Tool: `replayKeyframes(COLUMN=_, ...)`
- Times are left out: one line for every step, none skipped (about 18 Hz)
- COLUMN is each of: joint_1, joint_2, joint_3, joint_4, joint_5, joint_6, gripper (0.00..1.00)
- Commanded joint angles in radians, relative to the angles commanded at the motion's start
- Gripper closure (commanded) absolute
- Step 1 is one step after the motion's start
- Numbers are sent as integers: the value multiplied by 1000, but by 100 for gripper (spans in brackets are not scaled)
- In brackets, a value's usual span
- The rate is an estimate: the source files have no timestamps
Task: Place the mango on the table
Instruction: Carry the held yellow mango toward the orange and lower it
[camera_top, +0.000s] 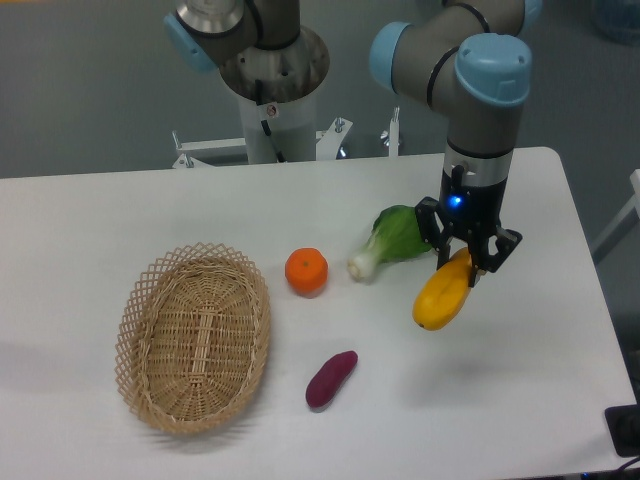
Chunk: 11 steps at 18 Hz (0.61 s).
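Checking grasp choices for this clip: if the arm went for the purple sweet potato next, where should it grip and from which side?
Grip the sweet potato across its narrow middle, coming straight down from above. It lies flat on the table, long axis running diagonally, so the fingers should close across that axis. It lies apart from the basket and the orange, so both sides look free.

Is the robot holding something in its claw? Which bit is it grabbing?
Yes. The gripper holds the mango by its upper, orange-tinted end; the yellow rest hangs tilted below the fingers.
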<state>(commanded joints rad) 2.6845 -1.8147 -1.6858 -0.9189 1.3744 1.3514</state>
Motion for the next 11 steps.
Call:
replayKeyframes(joint_1=-2, joint_2=-2, joint_3=-6, joint_4=3, joint_5=5, joint_6=0, gripper=55)
replayKeyframes(joint_1=-2, joint_2=0, joint_3=-21, joint_4=11, joint_5=9, joint_6=0, gripper=55)
replayKeyframes(joint_1=-2, joint_2=-2, joint_3=-26, joint_4=12, joint_5=11, joint_6=2, gripper=55)
replayKeyframes(joint_1=-3, joint_2=-3, joint_3=-31, joint_4=11, joint_5=11, joint_6=0, gripper=55)
replayKeyframes(joint_1=-5, joint_2=-5, joint_3=-43, joint_4=11, joint_5=12, joint_6=2, gripper=55)
replayKeyframes(joint_1=-5, joint_2=-6, joint_3=-63, joint_4=14, joint_5=20, joint_6=12, gripper=55)
replayKeyframes(joint_1=-8, joint_2=-8, joint_3=-77, joint_4=14, joint_5=41, joint_6=50, gripper=55)
replayKeyframes(joint_1=-15, joint_2=-11, joint_3=-89, joint_4=14, joint_5=66, joint_6=76, gripper=55)
replayKeyframes(joint_1=-32, joint_2=-14, joint_3=-100, joint_4=15, joint_5=86, joint_6=80, gripper=55)
replayKeyframes(joint_1=-46, joint_2=-17, joint_3=-107, joint_4=15, joint_5=100, joint_6=78, gripper=55)
replayKeyframes(joint_1=-52, joint_2=-18, joint_3=-113, joint_4=17, joint_5=106, joint_6=75, gripper=55)
